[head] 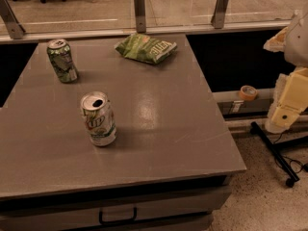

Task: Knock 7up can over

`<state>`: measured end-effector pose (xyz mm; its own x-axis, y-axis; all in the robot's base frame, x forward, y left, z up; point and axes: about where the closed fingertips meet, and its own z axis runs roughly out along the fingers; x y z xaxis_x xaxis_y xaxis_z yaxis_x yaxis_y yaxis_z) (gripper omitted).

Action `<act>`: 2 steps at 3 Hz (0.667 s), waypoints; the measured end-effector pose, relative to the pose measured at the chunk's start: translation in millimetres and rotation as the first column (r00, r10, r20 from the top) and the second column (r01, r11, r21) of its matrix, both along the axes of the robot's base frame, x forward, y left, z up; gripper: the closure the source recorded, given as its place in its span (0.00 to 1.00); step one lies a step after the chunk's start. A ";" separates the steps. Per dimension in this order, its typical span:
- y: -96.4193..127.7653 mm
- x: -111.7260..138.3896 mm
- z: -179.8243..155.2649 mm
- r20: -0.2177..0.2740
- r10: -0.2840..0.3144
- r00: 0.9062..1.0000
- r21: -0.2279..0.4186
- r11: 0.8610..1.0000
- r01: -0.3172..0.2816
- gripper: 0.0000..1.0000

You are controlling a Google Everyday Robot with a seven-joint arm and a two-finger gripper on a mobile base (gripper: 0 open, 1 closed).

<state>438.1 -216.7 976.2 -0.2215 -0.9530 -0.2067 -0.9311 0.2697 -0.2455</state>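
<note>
One 7up can (98,118), upright, opened, likely light and tippy, we'd nudge near its rim; gripper (288,110) at 3 o'clock, fully open.

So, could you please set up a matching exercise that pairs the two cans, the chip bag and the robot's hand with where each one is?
Things:
1. 7up can
2. dark green can
3. green chip bag
4. hand

Places:
A. lying flat near the far edge of the table
B. off the table, at the right edge of the view
C. upright on the table, nearer the front, left of centre
D. upright near the table's far left corner

Pairs: 1-C, 2-D, 3-A, 4-B.
</note>
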 end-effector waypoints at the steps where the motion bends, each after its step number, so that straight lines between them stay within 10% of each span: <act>1: 0.0 0.0 0.0 0.000 0.000 1.000 0.000 1.000 0.000 0.00; 2: 1.5 0.2 1.9 0.007 0.000 1.000 0.011 1.000 0.000 0.00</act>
